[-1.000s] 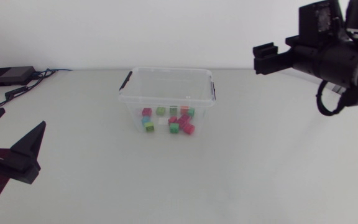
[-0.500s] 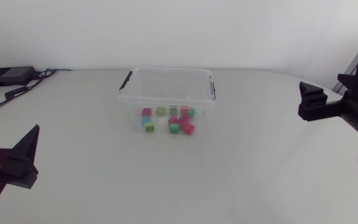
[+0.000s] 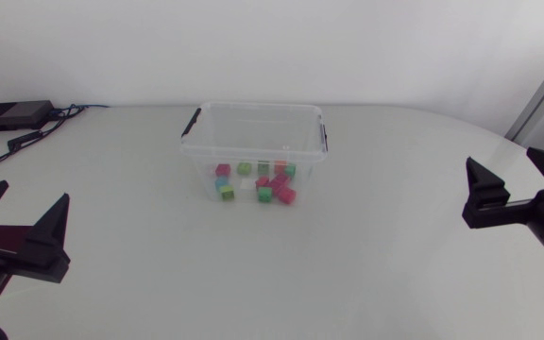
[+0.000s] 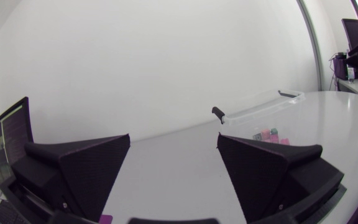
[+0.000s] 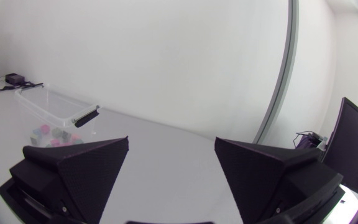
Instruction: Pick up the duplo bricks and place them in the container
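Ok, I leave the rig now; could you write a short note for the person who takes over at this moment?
Left pincer: open, empty, at the left side of the table.
Right pincer: open, empty, at the right side.
Duplo bricks: all that show lie inside the clear container, mid-table.
Done: no brick is seen loose on the table.
To do: seemingly nothing.

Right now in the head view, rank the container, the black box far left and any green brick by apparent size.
1. container, largest
2. black box
3. green brick, smallest
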`<action>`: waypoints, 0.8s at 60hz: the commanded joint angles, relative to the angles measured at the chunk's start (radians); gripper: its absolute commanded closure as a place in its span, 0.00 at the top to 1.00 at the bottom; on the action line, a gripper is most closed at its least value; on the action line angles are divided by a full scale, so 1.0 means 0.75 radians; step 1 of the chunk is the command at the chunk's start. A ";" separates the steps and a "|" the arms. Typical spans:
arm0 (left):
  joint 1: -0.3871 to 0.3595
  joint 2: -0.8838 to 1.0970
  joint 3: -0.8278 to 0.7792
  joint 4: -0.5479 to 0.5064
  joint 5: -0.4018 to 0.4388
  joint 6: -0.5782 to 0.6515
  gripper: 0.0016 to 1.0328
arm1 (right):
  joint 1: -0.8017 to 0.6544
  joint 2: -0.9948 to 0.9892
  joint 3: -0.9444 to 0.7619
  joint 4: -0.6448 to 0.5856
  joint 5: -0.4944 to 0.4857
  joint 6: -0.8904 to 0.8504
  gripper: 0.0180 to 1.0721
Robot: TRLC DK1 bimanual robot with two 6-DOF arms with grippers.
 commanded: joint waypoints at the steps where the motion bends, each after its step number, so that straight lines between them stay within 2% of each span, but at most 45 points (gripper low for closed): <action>1: -0.017 -0.009 -0.051 0.035 -0.017 -0.075 0.95 | -0.017 -0.068 -0.078 -0.004 -0.017 0.054 0.95; 48: -0.100 0.003 -0.266 0.193 -0.131 -0.364 0.95 | -0.099 -0.553 -0.470 -0.030 -0.180 0.323 0.95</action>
